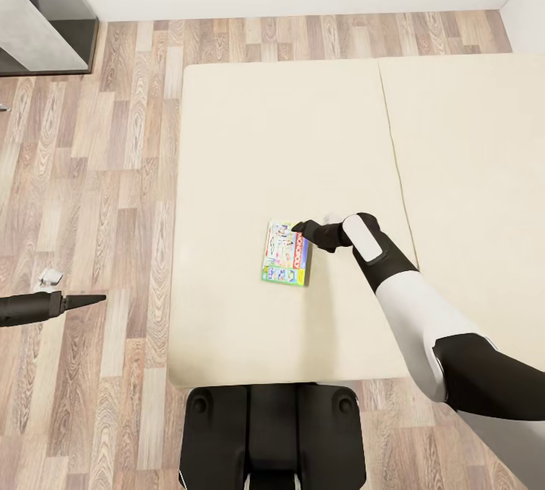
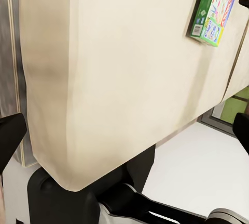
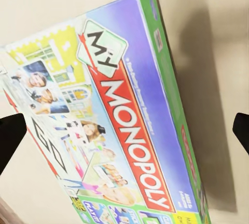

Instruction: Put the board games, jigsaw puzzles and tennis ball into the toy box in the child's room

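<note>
Wood-plank floor (image 1: 98,172) and white walls are framing the bed (image 1: 250,142), whose beige mattress is running across most of my head view. I'm seeing one board game (image 1: 287,253), the green-edged cartoon-covered box reading "My Monopoly", lying flat on the mattress toward the near edge, well in from the bed's left side. I'm reaching my right arm in from the lower right, and the right gripper (image 1: 297,228) is sitting right at the box's far right corner; I cannot tell whether it is touching the box. In the right wrist view the box (image 3: 114,125) is lying between the two dark fingertips (image 3: 10,135), which are standing wide apart at the edges of the picture, so this gripper is spread wide and gripping nothing. My left arm is hanging out over the floor left of the bed, well apart from the box, with the left gripper (image 1: 91,299) pointing toward the mattress. Its wrist view is showing fingertips (image 2: 10,133) far apart, also wide and holding nothing, with the mattress side and the box (image 2: 215,8) beyond. Robot base (image 1: 272,437) is sitting against the bed's near edge.
</note>
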### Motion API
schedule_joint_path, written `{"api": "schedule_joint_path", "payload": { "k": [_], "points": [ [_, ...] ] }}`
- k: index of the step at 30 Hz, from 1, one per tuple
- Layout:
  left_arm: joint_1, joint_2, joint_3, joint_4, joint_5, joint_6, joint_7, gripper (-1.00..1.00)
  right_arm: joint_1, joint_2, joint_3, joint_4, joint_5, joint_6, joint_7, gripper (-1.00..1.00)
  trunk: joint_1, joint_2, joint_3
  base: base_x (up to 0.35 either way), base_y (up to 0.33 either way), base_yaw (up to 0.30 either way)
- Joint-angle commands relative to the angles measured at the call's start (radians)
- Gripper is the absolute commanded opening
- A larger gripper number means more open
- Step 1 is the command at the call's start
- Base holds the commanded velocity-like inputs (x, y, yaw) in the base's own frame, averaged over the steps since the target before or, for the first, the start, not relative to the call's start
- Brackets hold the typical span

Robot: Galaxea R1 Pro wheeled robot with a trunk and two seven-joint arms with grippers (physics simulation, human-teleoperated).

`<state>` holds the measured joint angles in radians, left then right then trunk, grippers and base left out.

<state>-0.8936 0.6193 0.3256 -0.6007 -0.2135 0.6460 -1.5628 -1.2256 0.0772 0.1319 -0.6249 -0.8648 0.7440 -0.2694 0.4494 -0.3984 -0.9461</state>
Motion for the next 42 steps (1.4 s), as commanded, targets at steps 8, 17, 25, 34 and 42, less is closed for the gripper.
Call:
{"api": "schedule_joint_path", "payload": {
  "k": [8, 17, 25, 34, 42],
  "points": [
    [-0.001, -0.001, 0.004, -0.001, -0.01, 0.011, -0.008, 1.0, 0.0, 0.002, 0.0, -0.001, 0.025, -0.001, -0.009, 1.0, 0.001, -0.002, -0.001, 0.0, 0.0, 0.0],
    [-0.001, -0.001, 0.004, -0.001, -0.01, 0.011, -0.008, 1.0, 0.0, 0.002, 0.0, -0.001, 0.032, -0.001, -0.007, 1.0, 0.001, -0.002, -0.001, 0.0, 0.0, 0.0],
    [-0.001, -0.001, 0.004, -0.001, -0.01, 0.011, -0.008, 1.0, -0.002, 0.008, 0.024, 0.0, 0.066, -0.04, -0.003, 1.0, 0.001, -0.002, -0.001, 0.0, 0.0, 0.0],
    [-0.001, -0.001, 0.004, -0.001, -0.01, 0.011, -0.008, 1.0, -0.002, 0.009, 0.057, 0.001, 0.078, -0.054, -0.002, 1.0, 0.001, -0.002, -0.001, 0.0, 0.0, 0.0],
    [-0.001, -0.001, 0.004, -0.001, -0.01, 0.011, -0.008, 1.0, -0.002, 0.01, 0.061, 0.029, 0.08, -0.056, -0.002, 1.0, 0.001, -0.002, -0.006, 0.0, 0.0, 0.0]
  ]
}}
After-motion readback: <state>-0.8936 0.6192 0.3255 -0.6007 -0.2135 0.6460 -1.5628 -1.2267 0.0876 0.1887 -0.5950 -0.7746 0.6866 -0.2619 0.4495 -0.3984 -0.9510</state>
